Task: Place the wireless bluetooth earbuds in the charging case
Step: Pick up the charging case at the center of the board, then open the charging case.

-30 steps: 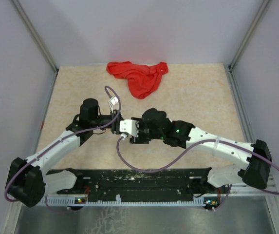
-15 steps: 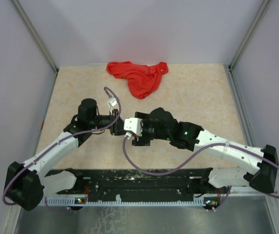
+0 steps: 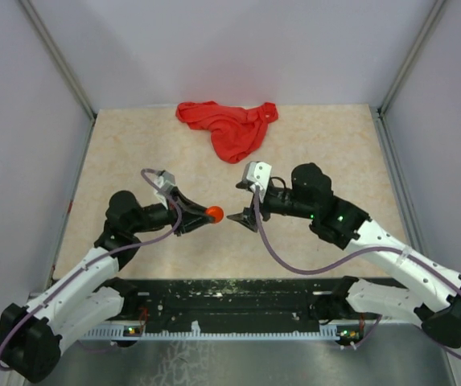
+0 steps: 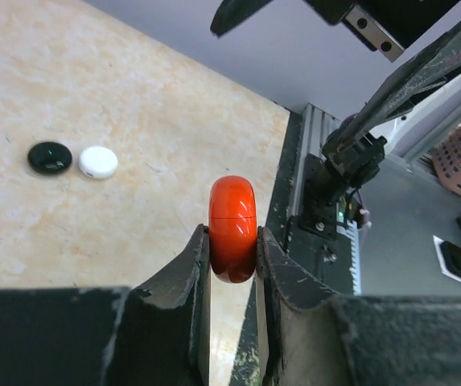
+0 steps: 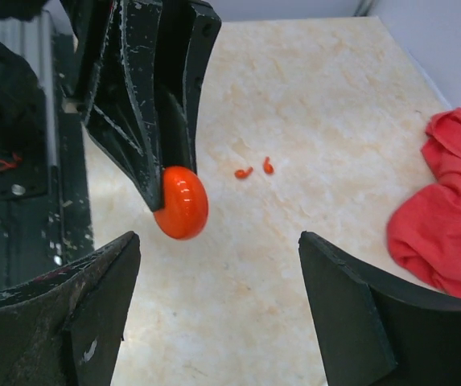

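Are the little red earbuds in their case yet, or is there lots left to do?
Not yet. Nothing looks done: both red earbuds lie loose on the table. In hand: the left fingers pinch the red case, which looks closed; the right fingers are open and empty. Left: open the case, pick up each earbud and seat it.

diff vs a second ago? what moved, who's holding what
The two arms, which met at mid-table before, have pulled apart. The left end effector turned, rising slightly, and is shut on the red charging case. The right end effector backed off to the right, its jaws wide open and holding nothing. Unchanged: the red cloth at the far edge.
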### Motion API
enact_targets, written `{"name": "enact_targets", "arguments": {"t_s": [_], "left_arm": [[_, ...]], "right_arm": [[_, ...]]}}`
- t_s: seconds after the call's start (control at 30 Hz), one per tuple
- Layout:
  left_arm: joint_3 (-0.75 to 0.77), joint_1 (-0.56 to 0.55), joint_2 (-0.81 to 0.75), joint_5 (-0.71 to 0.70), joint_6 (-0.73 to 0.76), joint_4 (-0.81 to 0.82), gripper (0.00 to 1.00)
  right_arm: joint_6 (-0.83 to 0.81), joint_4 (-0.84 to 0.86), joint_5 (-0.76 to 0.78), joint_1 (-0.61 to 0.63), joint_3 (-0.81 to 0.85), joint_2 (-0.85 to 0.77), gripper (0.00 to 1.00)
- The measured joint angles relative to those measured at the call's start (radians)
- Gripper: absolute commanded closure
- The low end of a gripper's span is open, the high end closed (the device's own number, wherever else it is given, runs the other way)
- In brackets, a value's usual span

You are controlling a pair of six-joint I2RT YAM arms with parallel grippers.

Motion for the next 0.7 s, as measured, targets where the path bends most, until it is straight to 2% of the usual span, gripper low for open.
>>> {"name": "enact_targets", "arguments": {"t_s": [0.17,0.33,0.7], "left_arm": [[-0.068,0.000,-0.058,-0.034,0.000,0.153,1.00],[-0.071,0.000,-0.064,-0.037,-0.003,0.231,0.99],[-0.084,0.000,-0.060,0.006,-0.034,0.338,0.99]], "right_arm": [[0.128,0.110,-0.105,-0.021,-0.048,-0.001,0.20],[0.222,0.206,-0.159,-0.022,-0.079,0.013,0.21],[0.294,0.303,-0.189,-0.034,-0.085,0.078,0.21]]}}
